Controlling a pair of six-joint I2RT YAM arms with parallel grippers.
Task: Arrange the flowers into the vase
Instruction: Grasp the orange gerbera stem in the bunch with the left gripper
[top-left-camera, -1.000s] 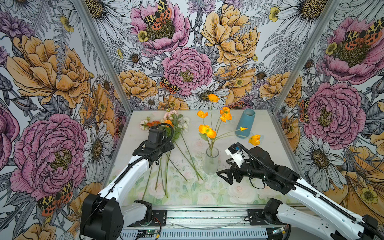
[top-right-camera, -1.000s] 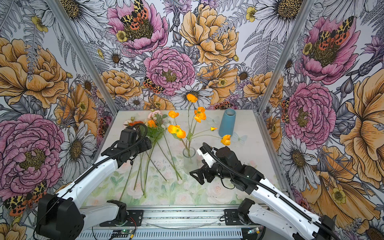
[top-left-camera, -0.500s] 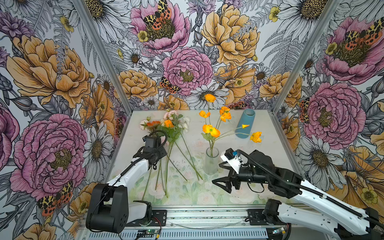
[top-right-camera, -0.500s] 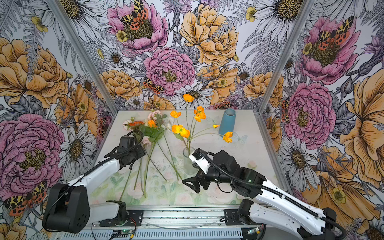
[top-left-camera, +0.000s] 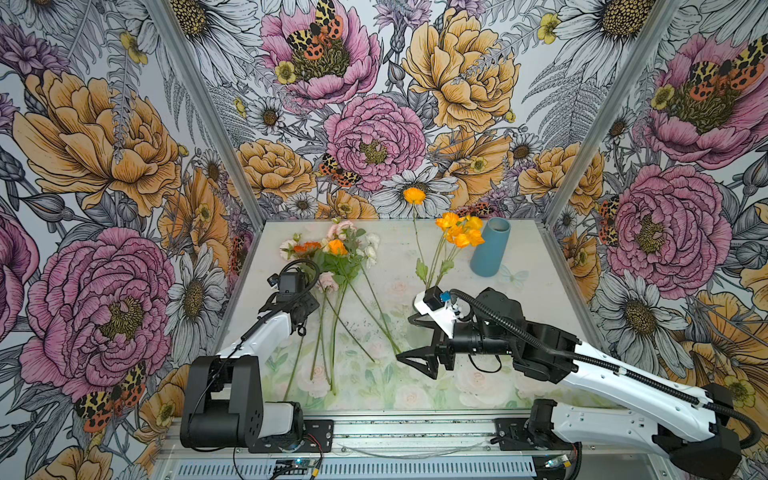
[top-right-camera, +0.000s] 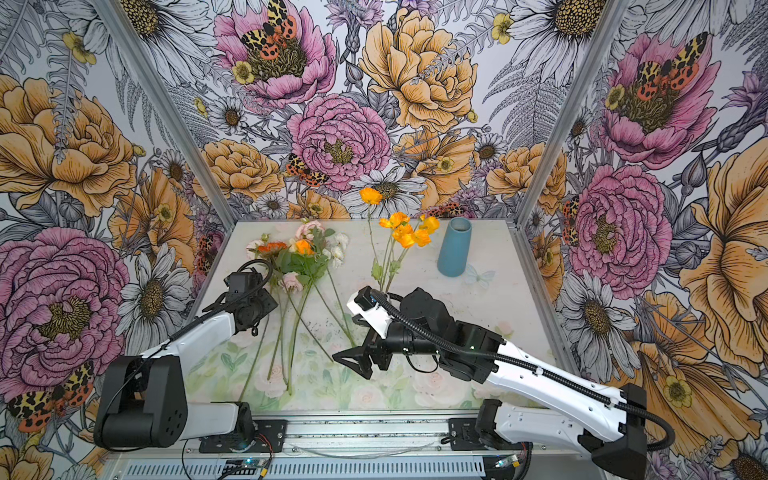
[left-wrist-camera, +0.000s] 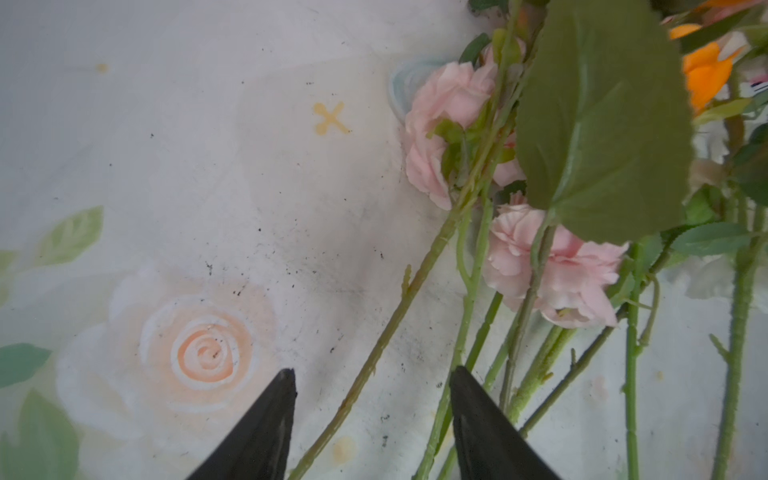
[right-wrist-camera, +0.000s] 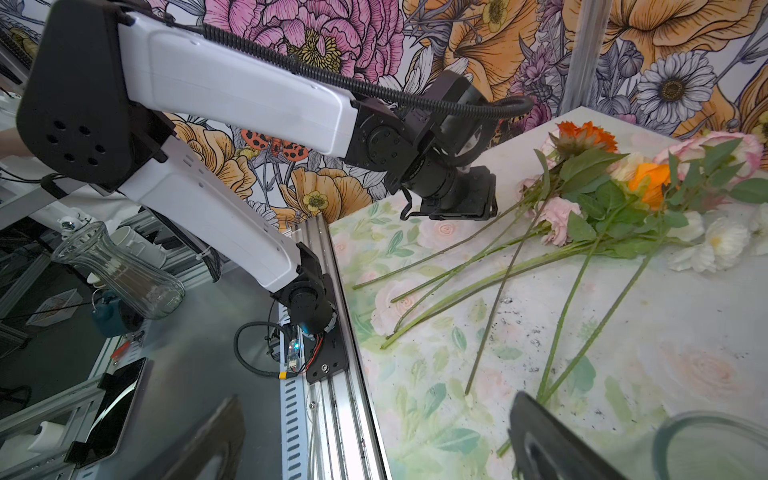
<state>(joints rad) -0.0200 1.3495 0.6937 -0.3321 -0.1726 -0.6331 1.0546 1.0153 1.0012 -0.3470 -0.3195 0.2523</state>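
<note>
The flowers (top-left-camera: 338, 259) lie on the table as a leafy bunch of orange, pink and white blooms, their stems (top-right-camera: 291, 336) fanned toward the front. My left gripper (top-left-camera: 300, 328) hangs low over the leftmost stems. In the left wrist view the left gripper (left-wrist-camera: 372, 380) is open, with green stems (left-wrist-camera: 386, 328) between the jaws and touching neither. My right gripper (top-left-camera: 409, 340) stands wide open and empty beside the stem ends. The glass vase shows only as a rim (right-wrist-camera: 715, 422); my right wrist hides it in both top views. Orange poppies (top-left-camera: 457, 232) rise from it.
A blue vase (top-left-camera: 490, 248) stands at the back right. The aluminium rail (top-left-camera: 374, 428) runs along the table's front edge. Papered walls close in the left, back and right sides. A glass jar (right-wrist-camera: 120, 270) and clutter sit off the table beyond the rail.
My left gripper has moved left and down toward the table and its jaws have narrowed. My right gripper has moved left past the vase, and the poppies now stand closer together.
</note>
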